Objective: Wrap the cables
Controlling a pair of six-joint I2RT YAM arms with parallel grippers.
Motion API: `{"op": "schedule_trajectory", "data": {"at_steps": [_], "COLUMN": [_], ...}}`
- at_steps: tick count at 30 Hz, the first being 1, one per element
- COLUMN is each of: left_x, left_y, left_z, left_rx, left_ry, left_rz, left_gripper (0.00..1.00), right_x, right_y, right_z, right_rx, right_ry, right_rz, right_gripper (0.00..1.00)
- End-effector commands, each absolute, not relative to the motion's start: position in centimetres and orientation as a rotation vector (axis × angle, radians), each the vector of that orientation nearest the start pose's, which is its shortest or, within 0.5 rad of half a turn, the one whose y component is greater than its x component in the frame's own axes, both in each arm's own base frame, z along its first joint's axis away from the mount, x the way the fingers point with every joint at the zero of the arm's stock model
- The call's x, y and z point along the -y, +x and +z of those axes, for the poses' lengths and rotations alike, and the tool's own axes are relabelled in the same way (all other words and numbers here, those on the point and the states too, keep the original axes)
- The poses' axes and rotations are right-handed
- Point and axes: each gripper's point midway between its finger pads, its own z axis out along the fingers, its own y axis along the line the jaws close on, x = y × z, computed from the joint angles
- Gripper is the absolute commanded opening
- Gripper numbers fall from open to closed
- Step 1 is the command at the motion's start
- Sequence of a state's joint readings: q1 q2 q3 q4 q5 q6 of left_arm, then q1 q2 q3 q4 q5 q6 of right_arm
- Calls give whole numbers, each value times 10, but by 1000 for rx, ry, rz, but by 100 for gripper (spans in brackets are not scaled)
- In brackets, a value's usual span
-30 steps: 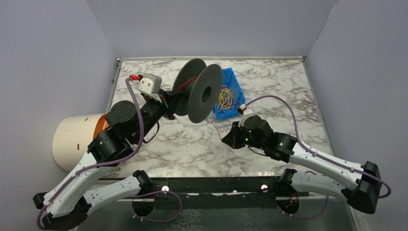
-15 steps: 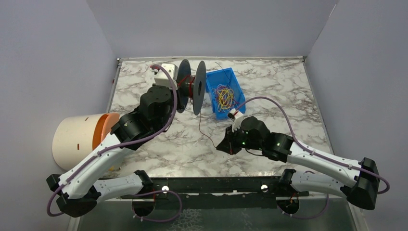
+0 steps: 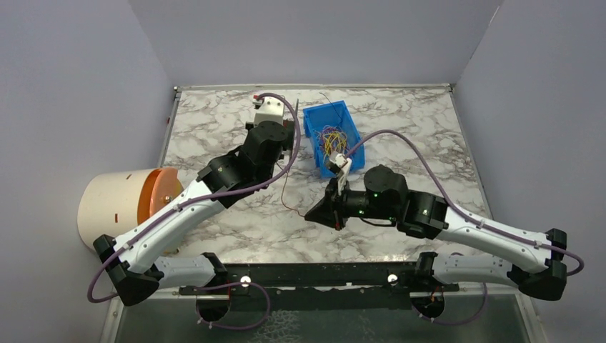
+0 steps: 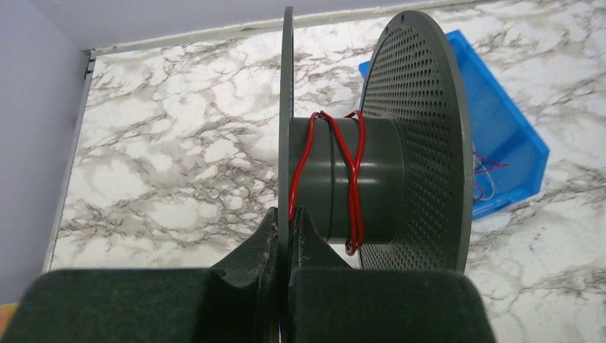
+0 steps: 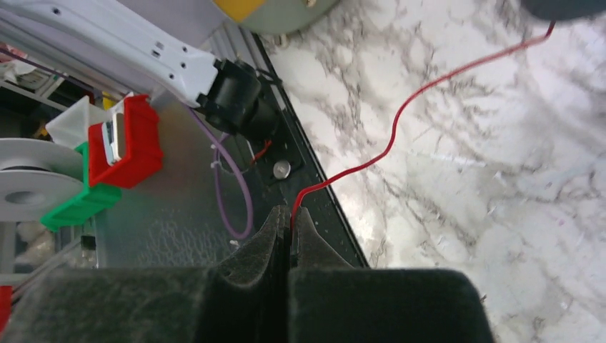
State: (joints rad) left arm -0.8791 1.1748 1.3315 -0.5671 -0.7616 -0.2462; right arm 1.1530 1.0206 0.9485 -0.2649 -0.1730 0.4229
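Both are clamped: left gripper (image 4: 284, 218) on the spool rim (image 4: 287, 86), right gripper (image 5: 289, 223) on the red cable (image 5: 391, 139), to be kept taut ahead.

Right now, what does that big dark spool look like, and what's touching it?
The spool looks like dark grey plastic: two thin round discs standing upright, joined by a smooth drum. The dotted disc is full of tiny holes. A red wire loops around the drum a few times, crossing itself. The left gripper is shut on the other disc at its edge. A blue bin sits behind.
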Motion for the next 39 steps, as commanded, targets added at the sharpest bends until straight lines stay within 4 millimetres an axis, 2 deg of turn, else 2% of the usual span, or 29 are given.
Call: {"op": "schedule_trajectory", "data": {"at_steps": [1,6,9,17,20,23,30,35,39], "left_x": [170,174,176,175,176,178,189,201,208], "left_y": [300,299,297,285,281,277,264,250,235], "left_z": [331,303,286,253,245,237,227,223,223], "left_rx": [-1834,-1883,-1914,-1971,-1986,-1999,-2011,-1998,-1975], "left_ry": [70,134,182,259,296,341,487,609,693], "left_rz": [39,71,78,66,52,37,-48,-145,-240], "left_gripper": [0,0,0,0,0,0,0,0,0], "right_x": [-330,-327,-324,-309,-302,-301,-299,-300,-299], "right_y": [100,108,118,158,174,185,210,226,248], "right_z": [322,371,393,439,450,455,450,449,443], "right_rx": [-1743,-1640,-1600,-1537,-1523,-1525,-1531,-1527,-1553], "right_ry": [-919,-896,-856,-702,-642,-610,-549,-539,-532], "right_rz": [1159,1126,1080,877,794,733,598,561,558], "right_gripper": [1,1,1,1,1,1,1,1,1]}}
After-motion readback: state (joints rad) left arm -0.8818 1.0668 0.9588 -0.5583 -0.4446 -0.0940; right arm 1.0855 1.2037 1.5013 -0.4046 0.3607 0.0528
